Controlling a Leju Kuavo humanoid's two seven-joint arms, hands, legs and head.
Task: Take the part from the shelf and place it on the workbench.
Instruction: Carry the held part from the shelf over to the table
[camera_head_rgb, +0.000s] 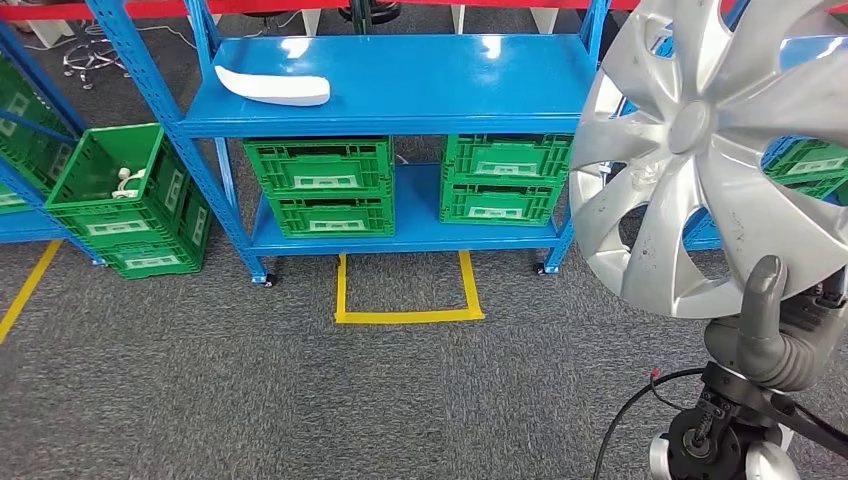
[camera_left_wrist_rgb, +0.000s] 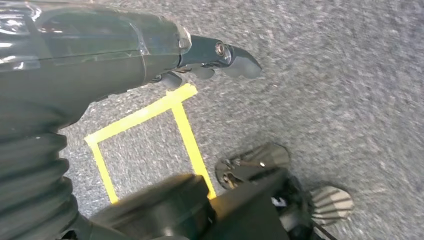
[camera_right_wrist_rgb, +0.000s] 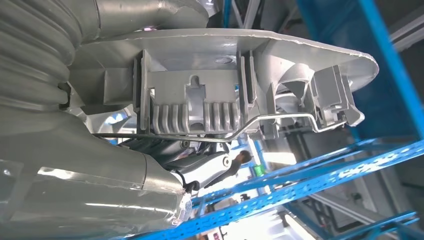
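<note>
1. While the tall blue steel shelf is standing ahead on the grey carpet, the task is, by my reading, sitting in its carrying step: the part is already off the shelf and no workbench is appearing in the head view, so the next move is probably calling for a turn toward the bench with the load kept steady.
2. The big silver plastic wheel cover with swept spokes is being held up at the right, nearly upright, its face turned to the head camera and overlapping the shelf's right post.
3. The right hand is gripping the cover at its lower rim, thumb rising against the face; the right wrist view is showing the ribbed back, moulded clips and a thin wire retaining ring.
4. The left hand is hanging over the carpet and a yellow tape square, carrying nothing, fingers loosely extended.
5. A white curved panel is lying on the top shelf, with green plastic crates stacked below.
</note>
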